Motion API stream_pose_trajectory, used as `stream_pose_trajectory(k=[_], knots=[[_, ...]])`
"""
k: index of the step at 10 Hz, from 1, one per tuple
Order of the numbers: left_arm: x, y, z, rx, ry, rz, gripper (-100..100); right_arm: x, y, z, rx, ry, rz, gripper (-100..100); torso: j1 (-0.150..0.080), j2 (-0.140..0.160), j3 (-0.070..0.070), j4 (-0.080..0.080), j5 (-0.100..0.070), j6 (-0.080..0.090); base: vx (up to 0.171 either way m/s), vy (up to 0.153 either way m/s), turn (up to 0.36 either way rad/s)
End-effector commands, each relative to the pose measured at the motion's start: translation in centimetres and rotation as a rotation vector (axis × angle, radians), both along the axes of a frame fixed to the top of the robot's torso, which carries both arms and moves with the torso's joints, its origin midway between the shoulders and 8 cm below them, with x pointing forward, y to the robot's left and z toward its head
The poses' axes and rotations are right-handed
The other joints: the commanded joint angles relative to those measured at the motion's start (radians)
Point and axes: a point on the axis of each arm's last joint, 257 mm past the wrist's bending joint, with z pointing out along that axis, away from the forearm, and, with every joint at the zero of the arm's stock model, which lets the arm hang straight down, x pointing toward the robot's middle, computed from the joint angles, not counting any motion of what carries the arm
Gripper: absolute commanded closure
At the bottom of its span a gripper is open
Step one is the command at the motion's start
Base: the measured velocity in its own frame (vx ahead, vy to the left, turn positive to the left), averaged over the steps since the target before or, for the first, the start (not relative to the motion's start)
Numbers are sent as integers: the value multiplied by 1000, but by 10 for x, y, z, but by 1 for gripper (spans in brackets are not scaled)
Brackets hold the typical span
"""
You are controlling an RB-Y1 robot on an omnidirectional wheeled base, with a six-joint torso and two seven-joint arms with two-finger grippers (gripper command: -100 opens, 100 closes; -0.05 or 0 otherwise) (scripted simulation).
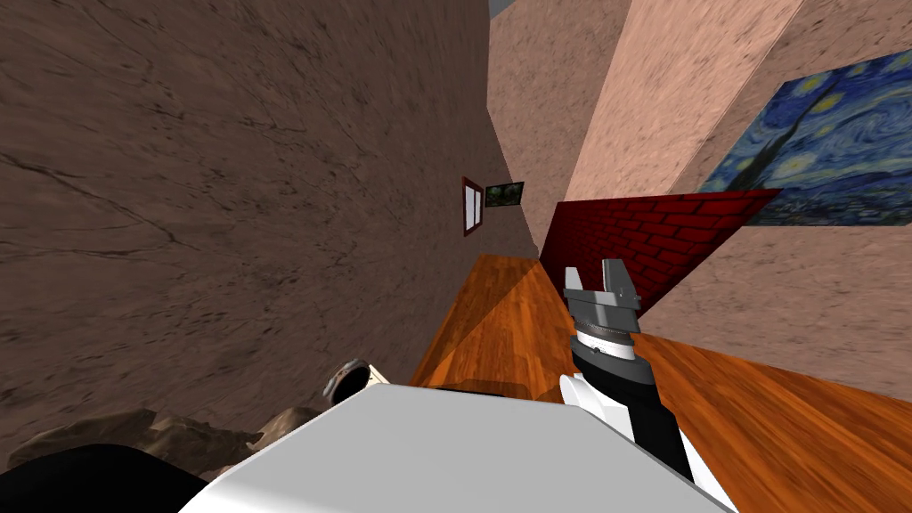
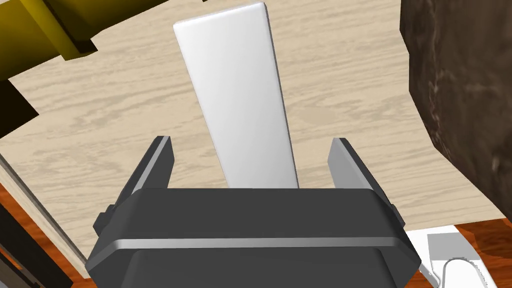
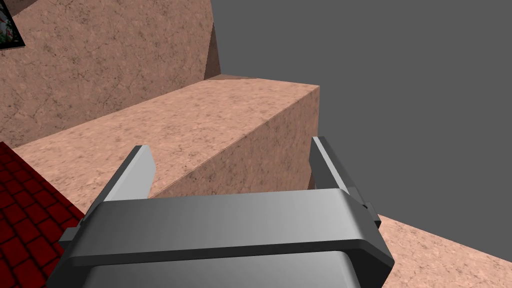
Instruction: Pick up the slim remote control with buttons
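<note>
White and smooth, the remote [image 2: 237,95] is a slim flat slab with rounded corners, and no buttons show on its face. It lies on the pale wood-grain tabletop [image 2: 350,90], its near end between the spread fingers of the left hand [image 2: 251,144], touching neither. It sits a little skewed to the hand, so closing now would probably catch one long edge first and spin it. The thin blades might also ride over so low a slab. A rough dark brown mass [image 2: 465,85] stands near one finger and could be clipped. The right hand [image 1: 594,270], on the right, hangs raised with its fingers spread.
</note>
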Motion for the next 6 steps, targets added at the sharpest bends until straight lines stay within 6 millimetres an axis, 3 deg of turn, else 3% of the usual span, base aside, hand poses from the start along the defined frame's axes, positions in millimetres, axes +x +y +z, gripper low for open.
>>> stream_pose_trajectory(k=[1, 3, 6], knots=[[-17, -16, -3, -47, 14, 60, -100, 0, 0, 0, 0, 0, 0, 0, 0, 0, 0, 0, 0, 0, -6, -9, -6], [-31, -36, -10, -93, 30, 104, -100, 0, 0, 0, 0, 0, 0, 0, -3, 1, 1, 0, -1, 0, -17, -9, -39], [-35, -43, -13, -107, 36, 112, -100, 0, 0, 0, 0, 0, 0, 0, -3, 2, 1, 0, -1, 0, -10, 3, -5]])
